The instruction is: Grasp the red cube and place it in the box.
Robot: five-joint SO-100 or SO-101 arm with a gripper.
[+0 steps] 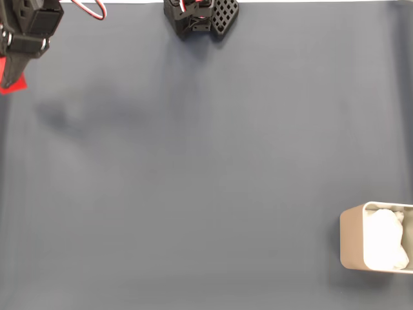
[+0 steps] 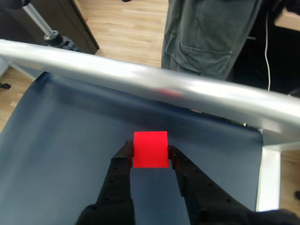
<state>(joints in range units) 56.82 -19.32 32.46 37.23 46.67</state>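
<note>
Dark blue-grey cloth covers the desk (image 1: pixel 206 181) across the whole fixed view, and I see nothing lying on its broad middle. At the upper left of that view my gripper (image 1: pixel 11 76) hangs at the frame's edge, with the red cube (image 1: pixel 13 82) showing as a sliver beside its tip. In the wrist view the gripper (image 2: pixel 150 152) is pinching the red cube (image 2: pixel 150 149) between its two black fingers (image 2: pixel 123 157), one against each side face. Just beyond it, a silver metal rail (image 2: pixel 154 86) runs across the frame at the desk's edge, and behind the rail a person's grey trousers (image 2: pixel 206 33) stand on wooden floor (image 2: pixel 126 28). The box (image 1: pixel 352 239), beige with white padding (image 1: pixel 385 239), sits at the lower right edge of the fixed view, well apart from the cube. The arm's black base (image 1: pixel 200 18) sits at top centre.
</note>
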